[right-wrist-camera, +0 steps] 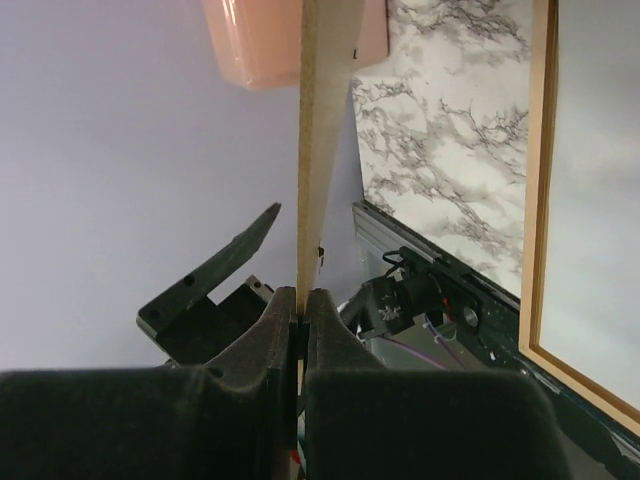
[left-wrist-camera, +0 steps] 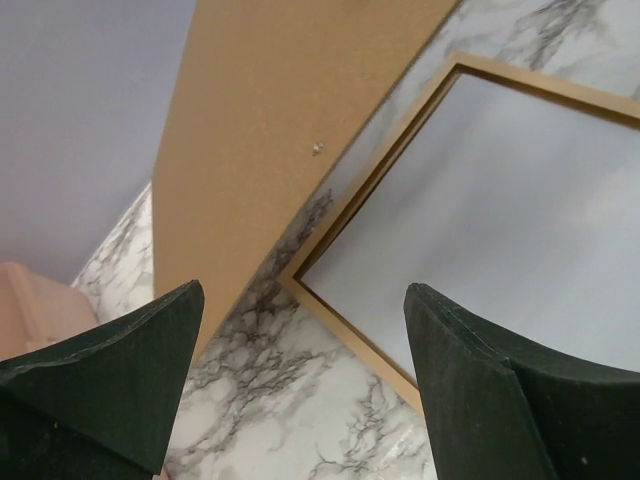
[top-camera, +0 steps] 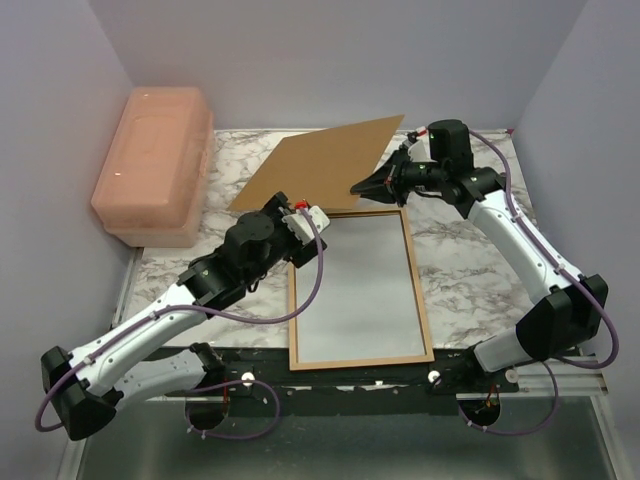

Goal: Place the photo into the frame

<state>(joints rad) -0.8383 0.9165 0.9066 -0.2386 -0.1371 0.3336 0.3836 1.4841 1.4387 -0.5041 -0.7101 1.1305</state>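
Observation:
The frame (top-camera: 423,300) is a thin orange-brown rectangle lying flat on the marble table, with a pale grey pane inside it. The photo is not in view. My right gripper (top-camera: 378,185) is shut on the edge of a plain brown backing board (top-camera: 320,165), which it holds tilted above the frame's far end. In the right wrist view the board (right-wrist-camera: 322,120) stands edge-on between the pressed pads (right-wrist-camera: 335,330). My left gripper (left-wrist-camera: 300,330) is open and empty, high over the frame's far-left corner (left-wrist-camera: 350,335), beside the board (left-wrist-camera: 270,130).
A pink lidded plastic box (top-camera: 155,165) stands at the back left, against the wall. Grey walls close in the table on three sides. A black rail (top-camera: 360,375) with the arm bases runs along the near edge, just below the frame.

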